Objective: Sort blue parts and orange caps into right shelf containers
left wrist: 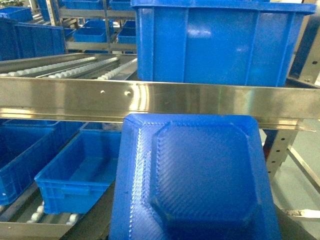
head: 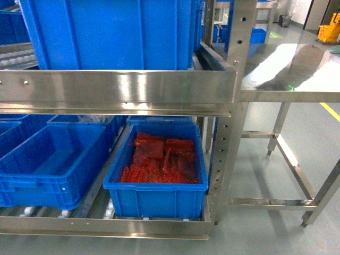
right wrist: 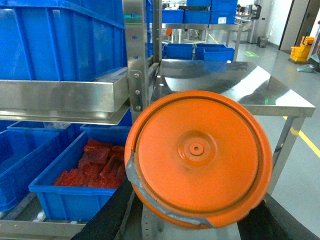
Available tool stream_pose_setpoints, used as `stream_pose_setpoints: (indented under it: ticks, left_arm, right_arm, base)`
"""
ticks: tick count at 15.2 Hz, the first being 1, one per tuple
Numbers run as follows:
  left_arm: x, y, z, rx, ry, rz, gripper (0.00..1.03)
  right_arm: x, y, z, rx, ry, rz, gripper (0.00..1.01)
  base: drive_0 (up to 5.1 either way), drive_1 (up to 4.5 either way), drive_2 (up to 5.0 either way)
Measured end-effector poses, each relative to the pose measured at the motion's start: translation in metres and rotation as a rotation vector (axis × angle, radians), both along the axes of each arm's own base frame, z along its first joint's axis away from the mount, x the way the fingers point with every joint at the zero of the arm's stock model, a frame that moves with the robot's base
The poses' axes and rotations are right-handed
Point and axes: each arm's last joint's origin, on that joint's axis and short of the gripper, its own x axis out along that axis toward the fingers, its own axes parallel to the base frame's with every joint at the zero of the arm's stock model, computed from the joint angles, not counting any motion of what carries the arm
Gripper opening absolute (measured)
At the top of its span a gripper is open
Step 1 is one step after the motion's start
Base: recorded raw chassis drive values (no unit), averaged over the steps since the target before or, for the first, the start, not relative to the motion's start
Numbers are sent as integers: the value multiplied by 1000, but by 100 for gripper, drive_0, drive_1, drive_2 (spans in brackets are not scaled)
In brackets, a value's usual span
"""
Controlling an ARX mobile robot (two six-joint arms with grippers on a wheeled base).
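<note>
A square blue part [left wrist: 200,175] with a textured raised centre fills the lower left wrist view. It partly hides the left gripper's jaws, which hold it from below. A round orange cap [right wrist: 197,155] with grey tape on its rim is held by my right gripper [right wrist: 195,227], its dark fingers [right wrist: 107,215] showing on either side. On the lower shelf one blue container [head: 154,199] holds several red-orange pieces, and the container to its left [head: 48,180] is empty inside. A large container [head: 106,32] stands on the upper shelf. Neither gripper shows in the head view.
A steel shelf rail [head: 117,87] runs across between the upper and lower levels. Roller tracks [left wrist: 75,67] lie left of the upper crate. A steel table [head: 297,79] stands right of the rack, with a yellow mop bucket [head: 329,29] on the floor beyond.
</note>
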Motion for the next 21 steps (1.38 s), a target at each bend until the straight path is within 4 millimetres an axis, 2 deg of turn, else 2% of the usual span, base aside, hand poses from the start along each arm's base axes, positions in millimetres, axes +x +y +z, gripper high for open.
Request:
stream_pose_setpoints:
  ticks: [21]
  left_arm:
    - [0,0,0,0,-1,0,42]
  right_arm:
    - [0,0,0,0,1,0,44]
  base:
    - [-503,238,238]
